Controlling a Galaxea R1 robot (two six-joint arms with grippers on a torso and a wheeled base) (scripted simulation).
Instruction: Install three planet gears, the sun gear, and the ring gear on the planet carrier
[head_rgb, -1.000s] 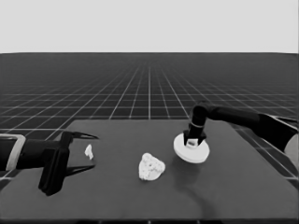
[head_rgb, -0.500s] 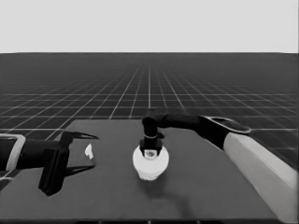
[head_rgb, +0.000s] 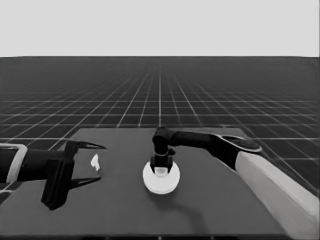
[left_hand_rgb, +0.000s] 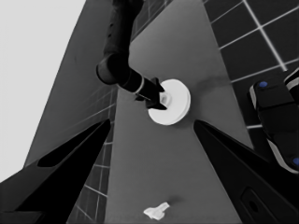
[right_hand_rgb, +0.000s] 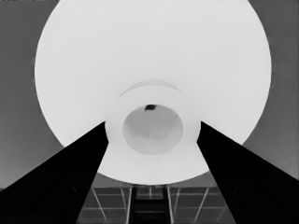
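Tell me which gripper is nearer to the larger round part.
The right. The right gripper is directly over the larger round part, fingers around its raised centre hub. The left gripper waits apart, over the table's left end.

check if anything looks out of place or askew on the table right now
Nothing stands out. The larger round part lies flat mid-table with the right gripper over its hub; the thin white piece lies alone near the parked left gripper.

White larger round part (head_rgb: 161, 179) and thin white piece (head_rgb: 94, 162) on the dark table (head_rgb: 215, 210).

larger round part (head_rgb: 161, 179) lies flat mid-table, raised hub up.
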